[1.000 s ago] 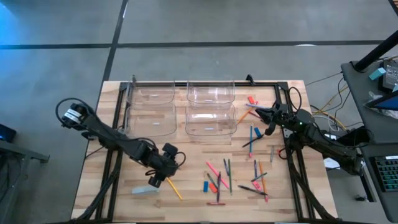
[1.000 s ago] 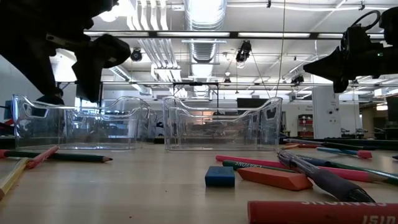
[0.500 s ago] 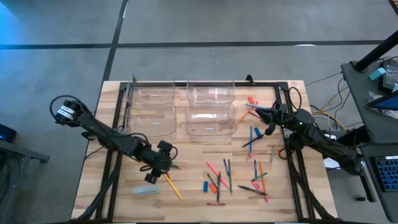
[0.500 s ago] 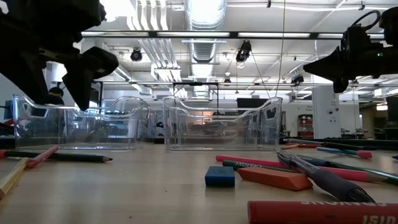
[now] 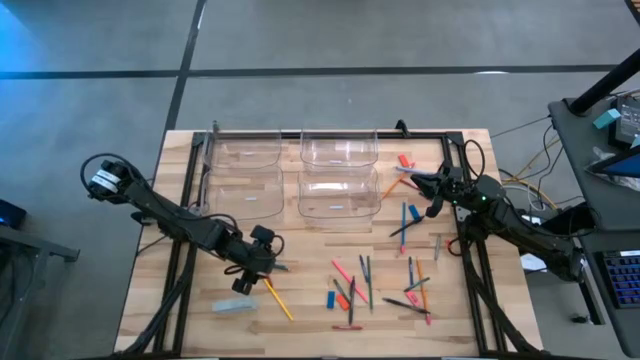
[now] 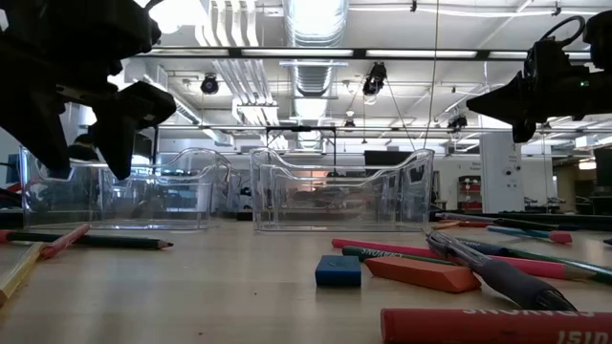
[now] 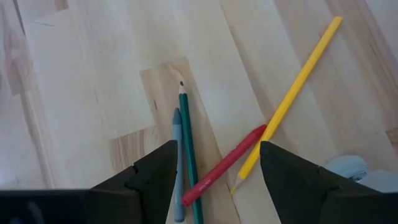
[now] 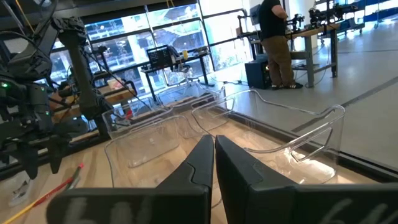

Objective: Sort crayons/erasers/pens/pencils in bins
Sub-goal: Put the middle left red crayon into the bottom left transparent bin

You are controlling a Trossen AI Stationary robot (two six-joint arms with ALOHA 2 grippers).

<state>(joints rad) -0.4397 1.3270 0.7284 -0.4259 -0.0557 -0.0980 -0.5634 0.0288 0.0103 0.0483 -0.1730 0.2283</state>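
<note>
Your left gripper (image 7: 214, 171) hangs spread and empty over the pencils (image 7: 186, 146) near the table's left front. Right gripper (image 5: 418, 181) waits pressed together beside the bins (image 5: 340, 190). Next: lower, pinch one.

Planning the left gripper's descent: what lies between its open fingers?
In the left wrist view, the left gripper frames a red pencil, a green pencil and a grey-blue one.
</note>
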